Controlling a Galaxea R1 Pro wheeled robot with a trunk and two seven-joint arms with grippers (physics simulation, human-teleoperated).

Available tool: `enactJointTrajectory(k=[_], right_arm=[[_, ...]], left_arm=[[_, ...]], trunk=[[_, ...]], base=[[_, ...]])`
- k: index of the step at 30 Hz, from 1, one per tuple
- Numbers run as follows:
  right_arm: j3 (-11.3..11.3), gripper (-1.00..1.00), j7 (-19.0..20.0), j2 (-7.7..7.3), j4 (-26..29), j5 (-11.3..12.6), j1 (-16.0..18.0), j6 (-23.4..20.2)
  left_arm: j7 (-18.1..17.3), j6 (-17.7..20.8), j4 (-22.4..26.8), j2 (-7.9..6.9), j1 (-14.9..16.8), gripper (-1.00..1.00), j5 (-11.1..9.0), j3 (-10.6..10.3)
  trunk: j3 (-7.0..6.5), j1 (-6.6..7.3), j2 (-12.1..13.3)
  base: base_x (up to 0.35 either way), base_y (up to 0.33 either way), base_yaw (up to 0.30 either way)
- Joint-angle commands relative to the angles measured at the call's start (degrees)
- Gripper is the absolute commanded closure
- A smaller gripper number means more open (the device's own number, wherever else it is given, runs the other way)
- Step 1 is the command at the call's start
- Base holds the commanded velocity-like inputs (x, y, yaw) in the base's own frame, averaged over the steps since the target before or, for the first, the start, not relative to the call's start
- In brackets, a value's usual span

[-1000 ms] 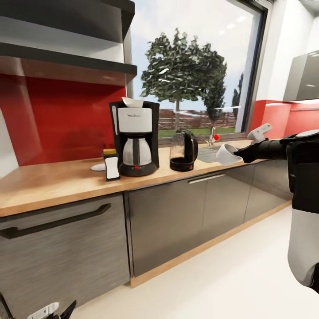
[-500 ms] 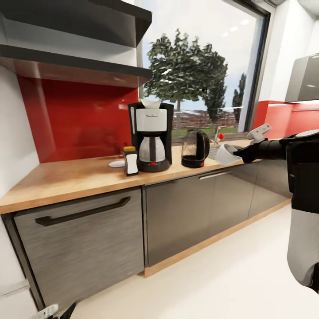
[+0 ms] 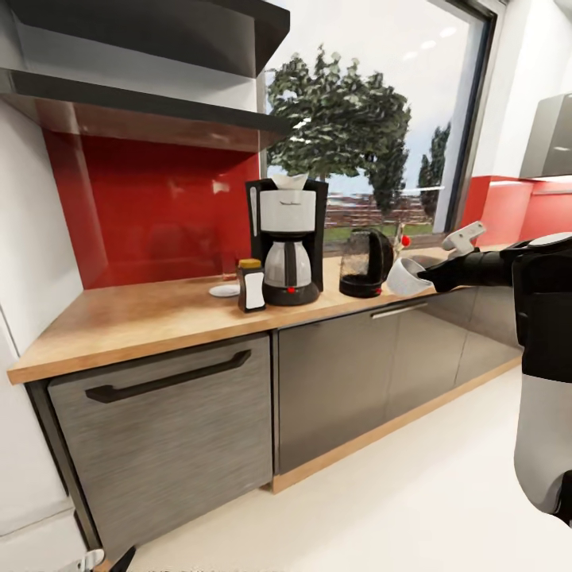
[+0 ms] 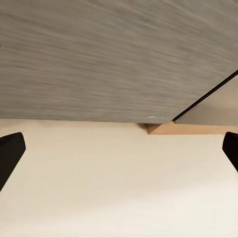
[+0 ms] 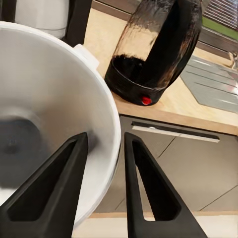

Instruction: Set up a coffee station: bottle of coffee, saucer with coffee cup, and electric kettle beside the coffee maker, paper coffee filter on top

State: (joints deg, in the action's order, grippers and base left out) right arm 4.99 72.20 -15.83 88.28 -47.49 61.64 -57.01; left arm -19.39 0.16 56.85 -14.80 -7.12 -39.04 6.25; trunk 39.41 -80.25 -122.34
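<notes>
Coffee maker [image 3: 287, 238] now more central.

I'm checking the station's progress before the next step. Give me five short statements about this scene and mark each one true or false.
1. The coffee cup is held in the right gripper, off the counter. True.
2. The paper coffee filter lies on the kitchen countertop beside the sink. False: it sits on top of the coffee maker.
3. The bottle of coffee stands on the countertop next to the coffee maker. True.
4. The saucer already has the cup on it. False: the saucer is bare.
5. The electric kettle is on the kitchen shelf. False: it stands on the countertop beside the coffee maker.
</notes>
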Motion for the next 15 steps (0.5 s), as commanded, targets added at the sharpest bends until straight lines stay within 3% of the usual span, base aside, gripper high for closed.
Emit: enactJointTrajectory(k=[1,15], right_arm=[[0.0,1.0,0.7,-0.01,0.0,-0.5,0.1,-0.4],[0.0,1.0,0.7,-0.07,0.0,-0.5,0.1,-0.4]], left_arm=[[-0.2,0.0,0.0,0.0,0.0,-1.0,-0.4,0.0],[-0.2,0.0,0.0,0.03,0.0,-1.0,-0.4,0.0]], trunk=[[0.15,0.01,0.0],[1.42,0.01,0.0]], base=[[0.0,0.006,0.0],[-0.001,0.011,0.0]])
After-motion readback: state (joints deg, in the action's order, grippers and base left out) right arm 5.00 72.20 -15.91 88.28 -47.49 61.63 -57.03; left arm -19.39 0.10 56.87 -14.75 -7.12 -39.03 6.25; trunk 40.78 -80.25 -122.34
